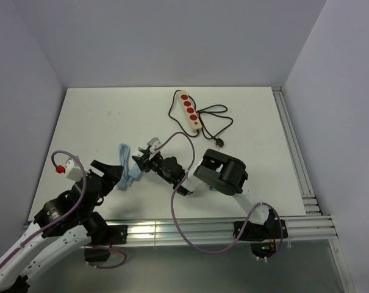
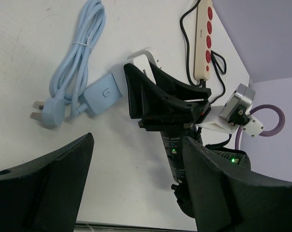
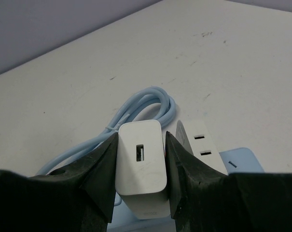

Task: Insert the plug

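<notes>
**A:** Which step is in hand now?

**B:** I judge it is the inserting step. The right gripper (image 3: pixel 141 145) is pinching the white charger (image 3: pixel 141 179) by its two flat sides. The USB opening of the charger faces the wrist camera. The charger is in the middle of the table, near the coiled blue cable (image 2: pixel 78 63) and its light blue box (image 2: pixel 103 94).

**A:** And where must it go?

**B:** Most likely into the light blue box on the blue cable, which lies close to the gripper. The next move calls for lining the charger up with the box's socket, with the pins turned toward it, and then pressing straight in. A white piece with two slots (image 3: pixel 201 145) shows just beside one finger, but it is too cut off to say what it is.

**A:** What about the other arm?

**B:** The left gripper (image 2: pixel 138 140) has its fingers spread wide and holds nothing. It touches nothing and looks toward the cable.
</notes>
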Available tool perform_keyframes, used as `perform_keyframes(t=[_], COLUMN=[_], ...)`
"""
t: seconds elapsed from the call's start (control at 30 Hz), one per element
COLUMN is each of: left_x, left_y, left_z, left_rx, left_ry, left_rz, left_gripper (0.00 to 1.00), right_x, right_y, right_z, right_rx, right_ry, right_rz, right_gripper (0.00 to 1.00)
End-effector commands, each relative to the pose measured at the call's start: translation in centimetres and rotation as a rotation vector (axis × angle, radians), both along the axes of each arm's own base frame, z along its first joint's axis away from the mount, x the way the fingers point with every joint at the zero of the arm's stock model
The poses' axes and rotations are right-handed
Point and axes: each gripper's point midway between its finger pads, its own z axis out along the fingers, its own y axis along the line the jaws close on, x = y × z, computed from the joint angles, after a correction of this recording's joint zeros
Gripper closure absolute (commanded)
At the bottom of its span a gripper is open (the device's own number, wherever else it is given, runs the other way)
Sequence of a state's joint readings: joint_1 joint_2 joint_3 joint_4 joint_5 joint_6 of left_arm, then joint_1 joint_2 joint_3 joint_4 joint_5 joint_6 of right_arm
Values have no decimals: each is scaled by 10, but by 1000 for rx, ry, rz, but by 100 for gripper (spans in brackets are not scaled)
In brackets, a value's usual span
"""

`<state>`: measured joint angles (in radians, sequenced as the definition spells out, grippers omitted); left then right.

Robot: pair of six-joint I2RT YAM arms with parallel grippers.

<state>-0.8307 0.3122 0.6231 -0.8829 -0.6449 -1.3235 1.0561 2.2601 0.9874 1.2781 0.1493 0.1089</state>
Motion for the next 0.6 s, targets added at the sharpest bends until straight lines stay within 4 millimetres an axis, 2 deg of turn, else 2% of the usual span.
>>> perform_keyframes(t=[0.0,0.1,0.17,0.23,0.27,0.33,0.37,0.4,0.43,0.47,0.57], left_x=[-1,-1,0,0,0,0,-1,-1,-1,-1,-1], left_y=[3,-1,-4,-6,-7,-5,-5,-4,-4,-4,-6], left_z=[17,13,11,12,12,13,13,13,13,13,13], left_rx=[-24,-29,-31,-39,-37,-36,-32,-31,-31,-38,-50], left_ry=[-34,-22,-18,-22,-21,-23,-19,-19,-19,-19,-21], left_rz=[7,-7,-14,-21,-25,-21,-21,-18,-18,-16,-23], left_gripper=[21,21,21,21,21,21,21,21,21,21,22], right_x=[-144,-135,-134,-140,-146,-148,-144,-141,-135,-127,-130], right_y=[-139,-127,-125,-135,-149,-155,-145,-145,-134,-116,-117], right_z=[-251,-238,-239,-250,-258,-261,-252,-250,-242,-234,-241], right_rx=[-761,-746,-748,-742,-761,-772,-753,-775,-778,-756,-774], right_ry=[567,530,528,558,578,582,564,557,530,508,528], right_rz=[76,73,70,57,50,38,44,37,52,60,67], right_gripper=[100,100,100,100,100,100,100,100,100,100,100])
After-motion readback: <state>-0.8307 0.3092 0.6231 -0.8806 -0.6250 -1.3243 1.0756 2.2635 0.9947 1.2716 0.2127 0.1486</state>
